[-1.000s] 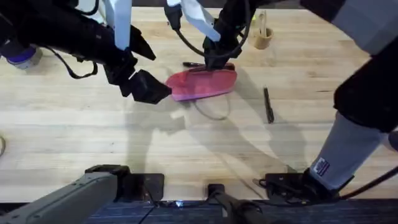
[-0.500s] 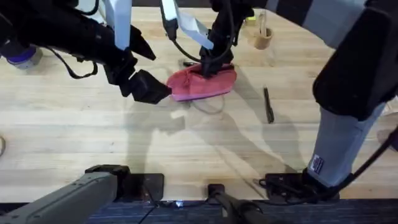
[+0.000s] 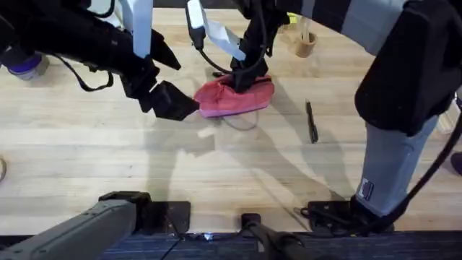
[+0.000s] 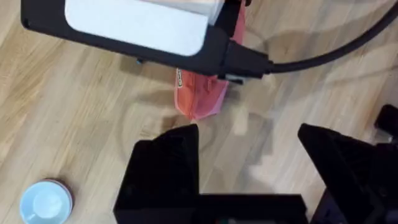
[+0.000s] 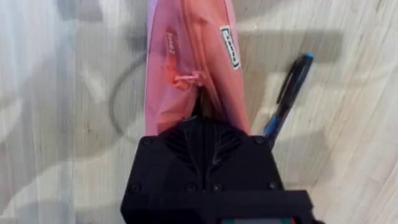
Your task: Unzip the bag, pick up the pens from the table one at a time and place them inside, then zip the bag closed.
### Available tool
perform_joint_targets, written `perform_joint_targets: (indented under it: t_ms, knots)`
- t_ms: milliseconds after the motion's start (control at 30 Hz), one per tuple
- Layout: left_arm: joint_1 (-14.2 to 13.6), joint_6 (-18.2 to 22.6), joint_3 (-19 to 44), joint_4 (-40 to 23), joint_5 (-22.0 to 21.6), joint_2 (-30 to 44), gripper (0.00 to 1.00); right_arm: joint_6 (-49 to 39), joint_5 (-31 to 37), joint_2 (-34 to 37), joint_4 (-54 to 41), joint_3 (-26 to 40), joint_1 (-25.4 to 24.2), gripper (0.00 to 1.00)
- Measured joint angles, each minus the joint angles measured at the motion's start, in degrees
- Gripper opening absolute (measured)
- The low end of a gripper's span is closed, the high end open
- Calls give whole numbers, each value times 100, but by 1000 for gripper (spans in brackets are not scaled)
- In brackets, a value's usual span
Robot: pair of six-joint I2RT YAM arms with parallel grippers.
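Right end effector [image 5: 200, 124] pokes into pink bag [image 3: 234, 97]; left end effector [image 4: 249, 149] gapes wide

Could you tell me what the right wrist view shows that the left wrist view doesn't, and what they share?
Right wrist alone: the zipper pull and a pen with a blue end lying beside the bag. Left wrist alone: the left hand open just short of the bag's end, and a blue cup at the side. Both: the pink bag, on the wooden table.
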Motion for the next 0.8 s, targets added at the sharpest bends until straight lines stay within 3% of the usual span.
perform_joint_targets:
  t_ms: [100, 300, 333, 800]
  knots:
    - [0, 0, 0, 0, 0, 0, 993, 0, 0, 1, 0, 0, 0, 30]
    - [0, 0, 0, 0, 0, 0, 993, 39, 2, 54, -55, 0, 0, 893]
    - [0, 0, 0, 0, 0, 0, 993, 39, 2, 75, -66, 0, 0, 964]
    - [0, 0, 0, 0, 0, 0, 993, 39, 0, 108, -70, 0, 0, 995]
